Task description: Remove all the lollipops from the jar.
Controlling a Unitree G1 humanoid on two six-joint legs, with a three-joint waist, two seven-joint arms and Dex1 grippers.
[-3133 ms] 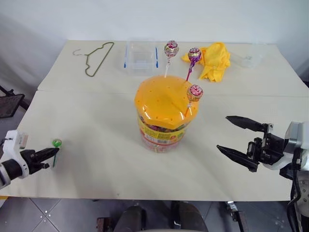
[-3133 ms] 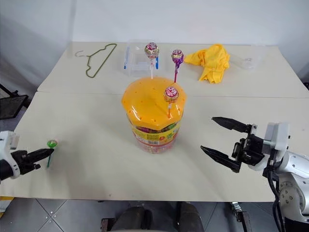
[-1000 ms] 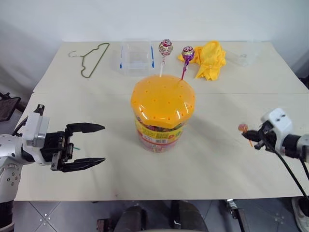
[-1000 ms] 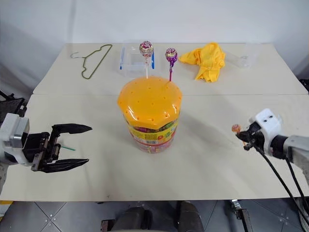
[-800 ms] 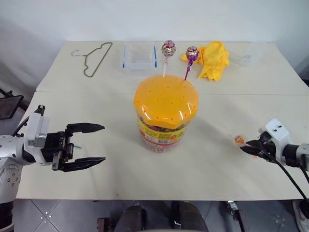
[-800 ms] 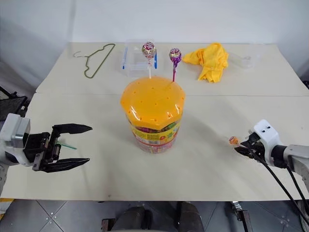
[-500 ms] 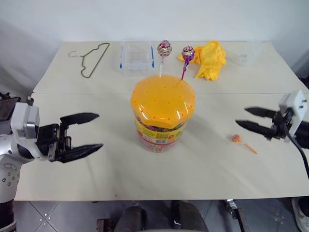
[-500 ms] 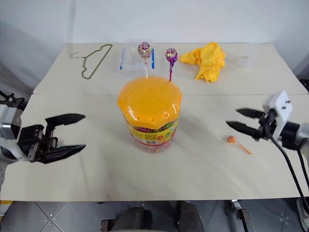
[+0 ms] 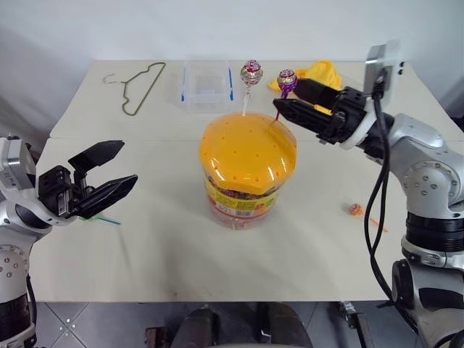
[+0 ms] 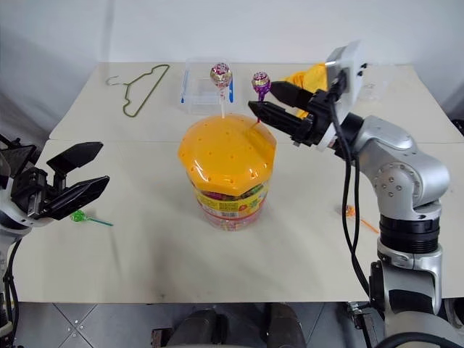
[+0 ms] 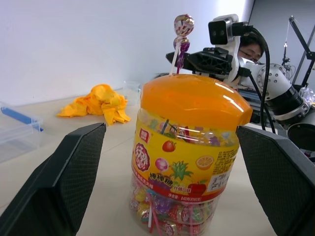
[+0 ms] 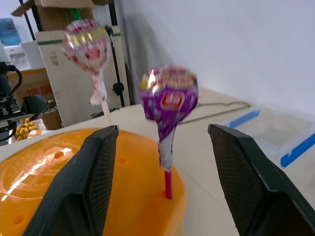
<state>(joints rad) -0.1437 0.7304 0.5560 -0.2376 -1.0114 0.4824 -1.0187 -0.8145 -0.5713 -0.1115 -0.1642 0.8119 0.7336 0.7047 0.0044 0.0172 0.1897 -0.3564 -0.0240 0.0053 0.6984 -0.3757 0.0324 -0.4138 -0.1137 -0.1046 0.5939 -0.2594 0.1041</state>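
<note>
Two left: purple-stick lollipop and white-stick lollipop stand in jar lid.
Removed: green-stick lollipop, orange-stick lollipop, lying on table.
Right gripper: jaws apart, flanking purple one.
Left gripper: spread, empty.

The right gripper has its two black fingers spread wide apart, one on either side of the purple-wrapped lollipop. That lollipop stands upright on a dark pink stick planted in the orange lid of the jar, near the lid's edge, touching neither finger. Beside it, further across the lid, a pink-and-gold wrapped lollipop rises on a white stick. Beyond the lid lie the pale table and a clear box with blue clips.
</note>
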